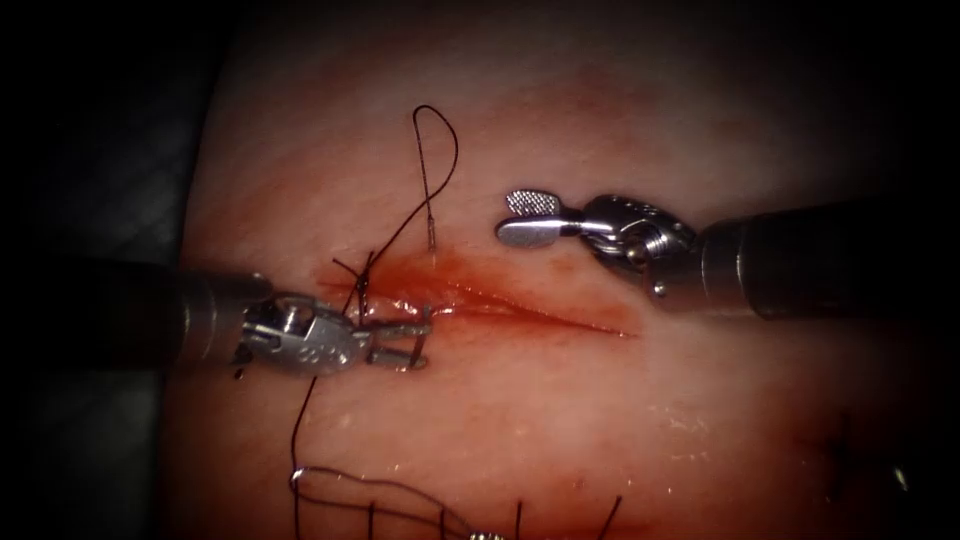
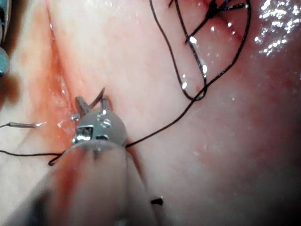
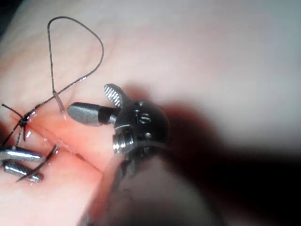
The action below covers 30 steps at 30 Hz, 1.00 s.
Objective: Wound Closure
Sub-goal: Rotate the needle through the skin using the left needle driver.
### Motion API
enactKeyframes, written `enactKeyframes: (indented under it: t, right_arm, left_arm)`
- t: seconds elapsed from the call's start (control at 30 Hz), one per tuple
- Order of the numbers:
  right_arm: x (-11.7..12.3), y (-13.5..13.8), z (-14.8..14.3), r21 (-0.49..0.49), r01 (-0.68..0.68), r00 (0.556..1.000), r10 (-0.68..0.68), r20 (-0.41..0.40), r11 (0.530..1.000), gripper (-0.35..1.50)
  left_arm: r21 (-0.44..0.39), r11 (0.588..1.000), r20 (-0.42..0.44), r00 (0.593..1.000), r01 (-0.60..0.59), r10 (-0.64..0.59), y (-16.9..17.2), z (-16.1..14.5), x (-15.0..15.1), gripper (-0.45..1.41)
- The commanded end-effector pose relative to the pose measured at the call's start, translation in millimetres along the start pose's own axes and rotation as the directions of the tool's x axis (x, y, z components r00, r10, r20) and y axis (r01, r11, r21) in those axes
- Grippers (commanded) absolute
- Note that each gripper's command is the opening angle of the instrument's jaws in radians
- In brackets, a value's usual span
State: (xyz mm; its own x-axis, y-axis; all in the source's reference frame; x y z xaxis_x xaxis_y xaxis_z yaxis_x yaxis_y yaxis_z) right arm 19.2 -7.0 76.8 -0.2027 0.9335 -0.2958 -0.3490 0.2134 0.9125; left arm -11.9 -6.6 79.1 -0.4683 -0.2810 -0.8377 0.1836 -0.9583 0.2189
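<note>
Dark surround, pale tissue [image 1: 560,400] mid frame w/ red cut [image 1: 520,305]. Left pincer [image 1: 400,340] spread at cut's left end, straddling needle [image 1: 418,338] w/o gripping. Right pincer [image 1: 515,218] spread, empty, above cut. Thread [image 1: 440,150] loops upper centre. Judgement: grip needle squarely at mid-curve.

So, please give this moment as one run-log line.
left tool: open at cut, nothing gripped | right tool: open, empty | needle: tail up, middle in tissue, tip out at left jaws, thread attached
</note>
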Motion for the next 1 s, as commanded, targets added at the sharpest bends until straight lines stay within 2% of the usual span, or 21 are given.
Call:
enactKeyframes:
  t: [0.03, 0.13, 0.27, 0.53, 0.63, 0.67, 0.7, 0.87, 1.0]
  right_arm:
    - [-0.5, 0.1, 0.6, 0.002, -0.001, 1.000, 0.001, 0.000, 1.000, 0.79]
    - [-0.5, 0.1, 0.6, 0.005, -0.001, 1.000, 0.001, -0.005, 1.000, 0.78]
    - [-0.5, 0.1, 0.6, 0.008, -0.002, 1.000, 0.002, -0.013, 1.000, 0.74]
    - [-0.9, -0.3, 0.5, 0.009, 0.004, 1.000, -0.004, -0.016, 1.000, 0.74]
    - [-1.0, -0.4, 0.5, 0.009, 0.004, 1.000, -0.004, -0.016, 1.000, 0.74]
    - [-1.0, -0.4, 0.5, 0.010, 0.004, 1.000, -0.004, -0.016, 1.000, 0.74]
    - [-1.0, -0.4, 0.5, 0.011, 0.004, 1.000, -0.004, -0.019, 1.000, 0.74]
    - [-1.0, -0.4, 0.5, 0.012, 0.004, 1.000, -0.004, -0.022, 1.000, 0.74]
    - [-1.0, -0.4, 0.4, 0.012, 0.004, 1.000, -0.004, -0.021, 1.000, 0.74]
  left_arm:
    - [0.001, 1.000, -0.001, 1.000, -0.001, 0.001, 0.1, 0.9, -0.2, 0.14]
    - [0.000, 1.000, 0.003, 1.000, -0.007, 0.007, 0.1, 1.3, -0.3, 0.20]
    - [0.003, 1.000, 0.005, 1.000, -0.007, 0.007, 0.0, 1.8, -0.5, 0.20]
    - [0.006, 1.000, 0.004, 1.000, -0.013, 0.013, -0.7, 2.6, -1.4, 0.12]
    - [0.006, 1.000, 0.003, 1.000, -0.013, 0.013, -0.9, 2.8, -1.7, -0.13]
    - [0.004, 1.000, 0.005, 1.000, -0.014, 0.014, -0.9, 2.8, -1.8, -0.33]
    - [-0.001, 1.000, -0.001, 1.000, -0.014, 0.014, -1.0, 2.8, -1.8, -0.45]
    - [-0.031, 0.995, -0.028, 0.995, 0.097, -0.098, -1.3, 2.7, -2.1, -0.45]
    - [-0.093, 0.968, -0.039, 0.971, 0.233, -0.237, -1.6, 2.4, -2.1, -0.45]
